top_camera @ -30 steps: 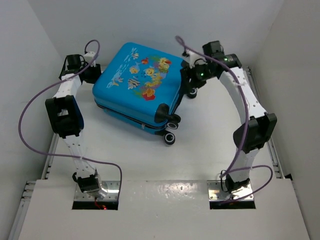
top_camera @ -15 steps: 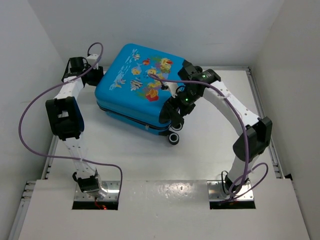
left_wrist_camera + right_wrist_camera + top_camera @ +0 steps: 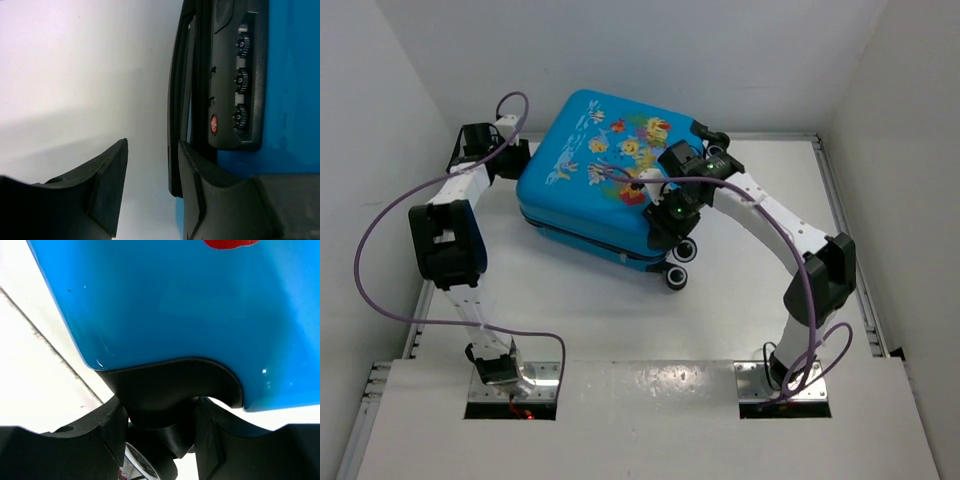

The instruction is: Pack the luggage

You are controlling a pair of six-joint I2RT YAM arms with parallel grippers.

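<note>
Blue glossy luggage (image 3: pixel 563 187) has rounded black corners.

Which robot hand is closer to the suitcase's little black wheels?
Right. The right gripper clasps the suitcase's wheel housing, right by the wheels. The left gripper is at the opposite side, beside the combination lock.

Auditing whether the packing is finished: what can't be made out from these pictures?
- Suitcase contents: every view, the shell hides them.
- Lock digits: left wrist view, too small.
- Right hand grip on the wheel housing: right wrist view, contact unclear; top view, the arm covers it.
- Left hand: top view, its wrist hides the fingers.
</note>
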